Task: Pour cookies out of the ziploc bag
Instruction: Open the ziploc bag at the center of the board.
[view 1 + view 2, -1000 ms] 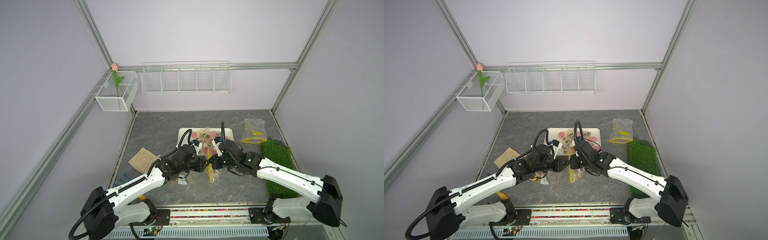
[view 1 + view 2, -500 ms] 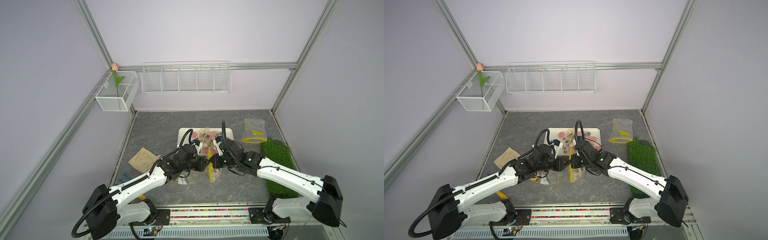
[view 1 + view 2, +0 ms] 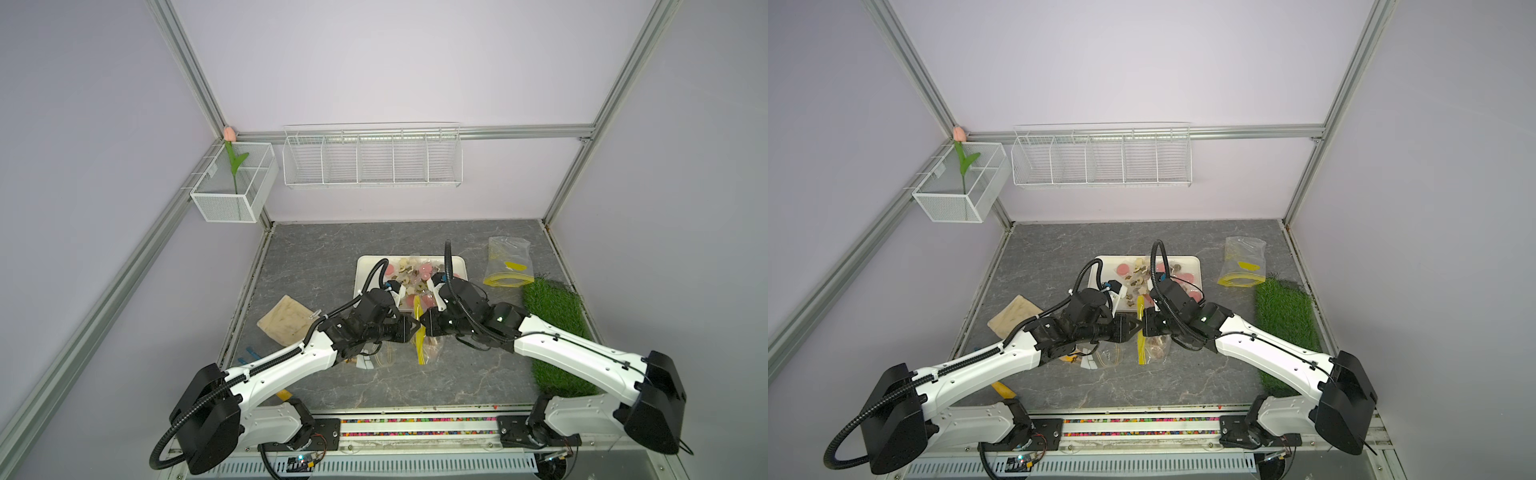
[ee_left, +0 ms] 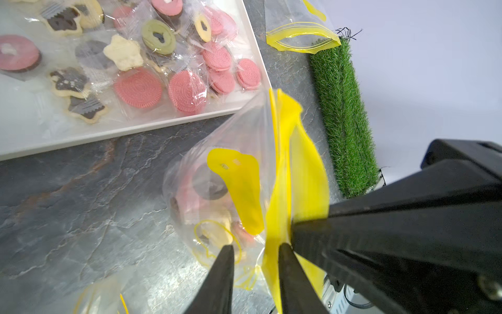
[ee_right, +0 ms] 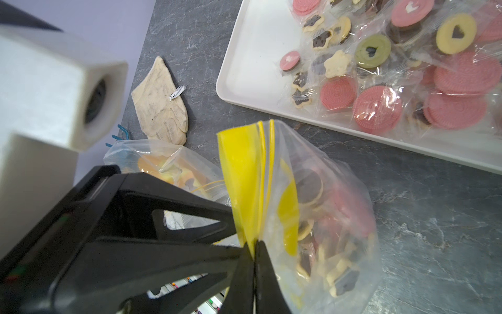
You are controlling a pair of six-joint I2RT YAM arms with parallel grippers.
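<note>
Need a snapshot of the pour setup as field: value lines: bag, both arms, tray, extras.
ziploc bag: held up by its yellow zip strip, cookies inside
right gripper: jaws shut on the zip strip
left gripper: jaws apart, straddling the bag's top edge
tray: white, wrapped cookies piled on it
spare bag: on the table beside grass mat

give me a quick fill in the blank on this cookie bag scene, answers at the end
1. The right claw is shut on the ziploc bag at its ___ zip strip.
2. The poured-out cookies lie on a ___ tray.
3. The left claw stands ___ beside that strip, its fingers apart.
4. A ___ grass mat lies to the right of the tray.

Missing words: yellow, white, open, green
</note>
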